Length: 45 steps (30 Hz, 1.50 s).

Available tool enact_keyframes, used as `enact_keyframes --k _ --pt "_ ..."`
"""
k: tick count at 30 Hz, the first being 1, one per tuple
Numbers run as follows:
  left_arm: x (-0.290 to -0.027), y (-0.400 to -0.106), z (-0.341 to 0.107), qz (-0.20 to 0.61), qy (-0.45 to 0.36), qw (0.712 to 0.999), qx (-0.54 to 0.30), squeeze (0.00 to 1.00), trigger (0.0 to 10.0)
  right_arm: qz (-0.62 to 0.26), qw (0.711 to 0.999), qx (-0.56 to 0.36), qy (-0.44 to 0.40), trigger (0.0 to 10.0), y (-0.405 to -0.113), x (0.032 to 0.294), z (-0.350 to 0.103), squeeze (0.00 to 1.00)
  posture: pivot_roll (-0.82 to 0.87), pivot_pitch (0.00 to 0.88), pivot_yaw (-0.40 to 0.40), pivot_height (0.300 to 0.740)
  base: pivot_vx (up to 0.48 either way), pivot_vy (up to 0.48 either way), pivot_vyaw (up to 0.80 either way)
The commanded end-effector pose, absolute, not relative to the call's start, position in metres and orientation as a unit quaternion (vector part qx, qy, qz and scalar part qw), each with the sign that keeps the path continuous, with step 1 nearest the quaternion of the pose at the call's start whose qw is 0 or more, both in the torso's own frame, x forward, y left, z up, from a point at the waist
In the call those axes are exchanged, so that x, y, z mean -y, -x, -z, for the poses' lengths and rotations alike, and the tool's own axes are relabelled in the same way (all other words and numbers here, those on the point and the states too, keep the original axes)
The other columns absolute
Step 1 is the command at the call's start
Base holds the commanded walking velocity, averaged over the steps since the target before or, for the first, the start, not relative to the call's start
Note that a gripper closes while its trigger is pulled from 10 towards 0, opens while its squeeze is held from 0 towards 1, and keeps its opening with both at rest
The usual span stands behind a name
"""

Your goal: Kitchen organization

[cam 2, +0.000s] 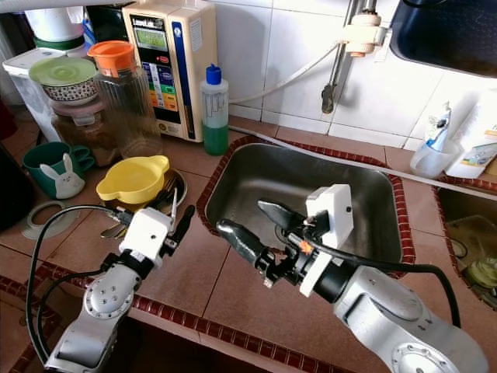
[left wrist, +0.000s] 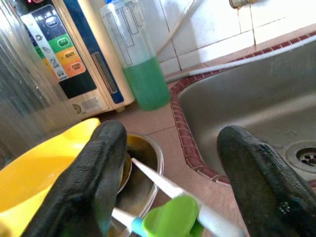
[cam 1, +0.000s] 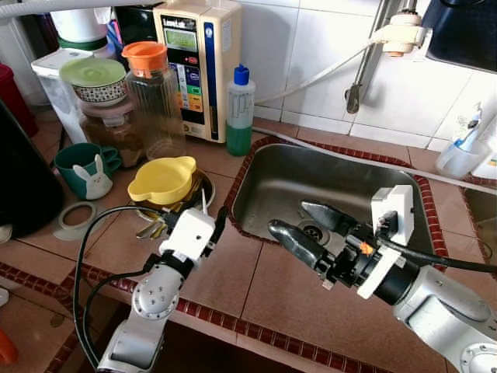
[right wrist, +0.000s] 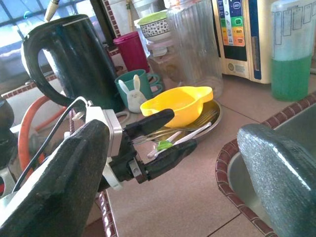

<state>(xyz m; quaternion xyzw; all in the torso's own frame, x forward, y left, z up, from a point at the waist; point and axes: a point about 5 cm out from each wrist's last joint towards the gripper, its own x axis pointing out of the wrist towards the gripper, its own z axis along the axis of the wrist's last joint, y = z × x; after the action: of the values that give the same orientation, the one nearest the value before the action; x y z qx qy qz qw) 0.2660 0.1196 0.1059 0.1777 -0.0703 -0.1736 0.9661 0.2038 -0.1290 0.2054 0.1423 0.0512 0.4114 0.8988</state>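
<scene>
The left gripper (right wrist: 160,136) had its two black fingers apart, with nothing held, and it hung just over a white utensil with a green piece on its handle (left wrist: 170,217). That utensil lay with a metal fork (right wrist: 200,120) on a round silver metal plate (right wrist: 213,114), and its handle stuck out past the plate's edge toward the gripper. A yellow plastic bowl with two little ears (cam 1: 161,178) sat on the same plate, just behind the fingers. The plate was on the brown tiled counter (cam 1: 233,268), right beside the steel sink (cam 1: 279,183). The right gripper (cam 1: 303,223) was held over the front edge of the sink, and its black fingers were wide apart and empty too. Behind the yellow bowl stood a tall clear ribbed jar with an orange lid (cam 1: 151,97) and a clear bottle of green liquid with a blue cap (cam 1: 240,113). A cream water machine with coloured buttons (cam 1: 194,62) stood between them against the white tiled wall. A green mug with a white bunny on it (cam 1: 87,171) sat further left, near a black kettle (right wrist: 69,59).
</scene>
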Motion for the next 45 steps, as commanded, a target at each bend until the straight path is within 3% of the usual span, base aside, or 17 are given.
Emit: enact_keyframes --k 1,12,26,27,42,43,44,45 --pt "-0.115 -0.264 -0.112 0.187 -0.184 0.961 0.087 1.00 10.0 -0.415 0.898 -0.049 -0.138 10.0 -0.202 0.128 -0.206 0.00 0.05 0.000 -0.021 0.740 0.000 0.000 0.00" --pt "-0.116 -0.255 -0.117 0.216 -0.231 0.941 0.122 1.00 10.0 -0.416 0.898 -0.048 -0.139 10.0 -0.203 0.128 -0.206 0.00 0.06 0.005 -0.021 0.740 0.000 0.000 0.00" --pt "-0.132 -0.253 -0.091 0.198 -0.260 0.944 0.053 1.00 10.0 -0.418 0.897 -0.050 -0.137 10.0 -0.202 0.127 -0.205 0.00 0.06 0.007 -0.023 0.740 0.000 0.000 0.00" --pt "-0.132 -0.255 -0.091 0.192 -0.254 0.946 0.055 0.00 10.0 -0.418 0.897 -0.050 -0.137 10.0 -0.202 0.127 -0.205 0.00 0.05 0.008 -0.023 0.740 0.000 0.000 0.00" --pt "-0.118 -0.279 -0.083 0.197 -0.260 0.944 0.052 0.00 10.0 -0.417 0.898 -0.048 -0.134 10.0 -0.202 0.126 -0.207 0.00 0.04 0.012 -0.021 0.740 0.000 0.000 0.00" --pt "-0.118 -0.281 -0.082 0.197 -0.261 0.944 0.051 0.00 7.8 -0.417 0.898 -0.048 -0.135 10.0 -0.202 0.125 -0.207 0.00 0.04 0.013 -0.021 0.740 0.000 0.000 0.00" --pt "-0.118 -0.282 -0.081 0.197 -0.262 0.943 0.051 0.00 7.8 -0.417 0.898 -0.048 -0.135 10.0 -0.202 0.125 -0.207 0.00 0.04 0.013 -0.021 0.740 0.000 0.000 0.00" --pt "-0.117 -0.282 -0.081 0.199 -0.261 0.943 0.051 0.00 0.0 -0.417 0.897 -0.048 -0.135 10.0 -0.202 0.125 -0.207 0.00 0.03 0.014 -0.021 0.740 0.000 0.000 0.00"
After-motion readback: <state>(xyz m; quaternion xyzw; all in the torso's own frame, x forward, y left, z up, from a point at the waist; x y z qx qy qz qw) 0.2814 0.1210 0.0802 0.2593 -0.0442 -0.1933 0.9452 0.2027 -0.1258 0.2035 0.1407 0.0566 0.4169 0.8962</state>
